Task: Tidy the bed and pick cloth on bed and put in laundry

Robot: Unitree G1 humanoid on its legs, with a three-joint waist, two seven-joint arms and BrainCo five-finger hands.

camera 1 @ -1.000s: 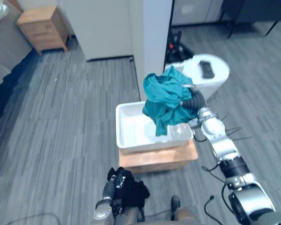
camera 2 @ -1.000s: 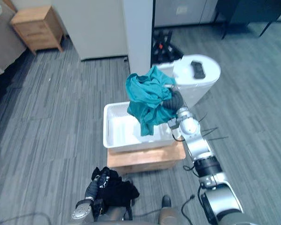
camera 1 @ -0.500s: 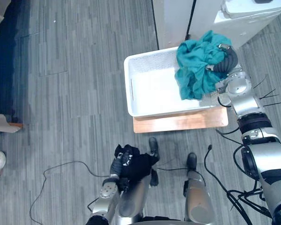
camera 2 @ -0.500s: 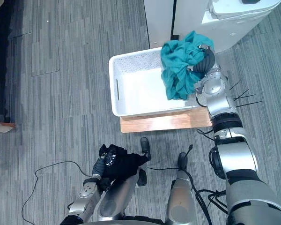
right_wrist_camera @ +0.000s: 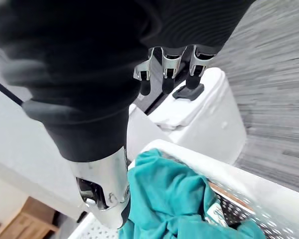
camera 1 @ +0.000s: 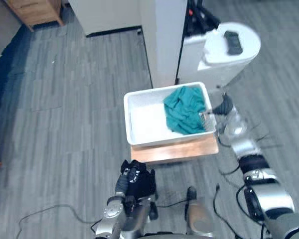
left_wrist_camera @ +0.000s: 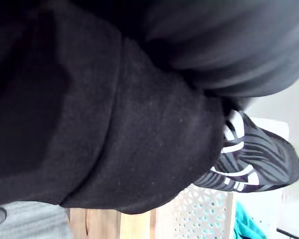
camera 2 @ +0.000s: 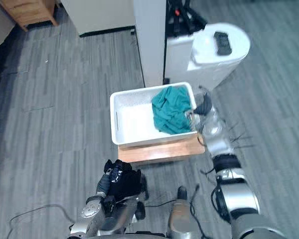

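Teal cloth (camera 1: 184, 115) lies in white laundry basket (camera 1: 127, 122), by its right rim. Right hand (right_wrist_camera: 162, 67) hangs just above, fingers slack, holding nothing. Left hand (camera 1: 123, 183) sits low, clamped on black cloth (camera 1: 139, 181). Lift right hand clear w/o snagging; bring left hand over basket's centre before releasing.

Overhead pair, close wrists, shared basket (camera 1: 144, 124)

Grey plank floor (camera 1: 65, 99) bears low wooden stand (camera 1: 174, 151); white basket (camera 1: 144, 122) sits on stand, teal cloth (camera 1: 184, 115) heaped inside
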